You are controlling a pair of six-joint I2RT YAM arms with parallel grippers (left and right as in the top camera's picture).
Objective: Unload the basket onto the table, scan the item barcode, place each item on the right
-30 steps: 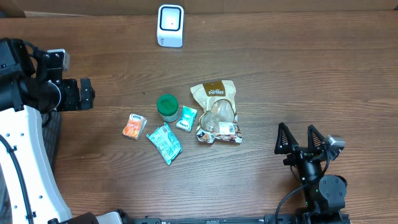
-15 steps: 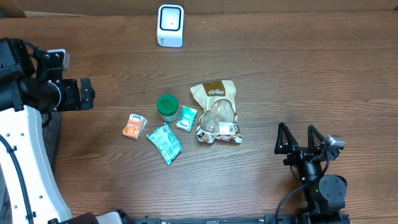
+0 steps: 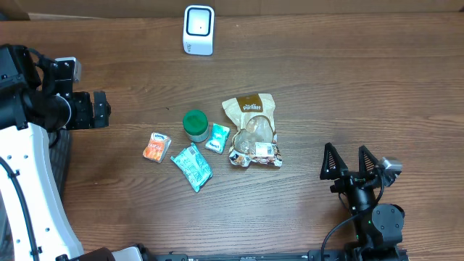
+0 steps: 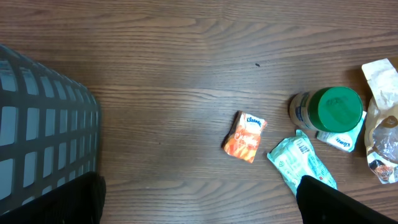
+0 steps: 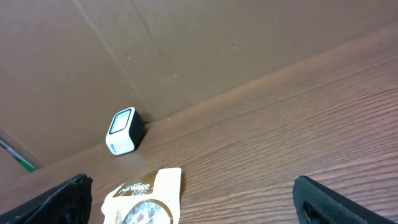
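Right pincer (image 5: 196,198) agape, scanner (image 5: 123,130) unseen by left wrist

Left wrist view: I see left fingers (image 4: 348,205) only as dark tips, rest cut by bottom edge. Teal packet (image 4: 298,163) below green-lidded jar (image 4: 333,109): lower end hidden behind one finger. Small white packet (image 4: 341,140) touching jar: upper part hidden behind jar. Beige pouch (image 4: 385,118) right of jar, cut by right edge. Mesh basket (image 4: 37,124) far left of jar, cut by left edge.

Right wrist view: right fingers (image 5: 65,196) only corner tips; pouch cut by bottom edge.

Overhead: print on packets around jar too small for me to read.
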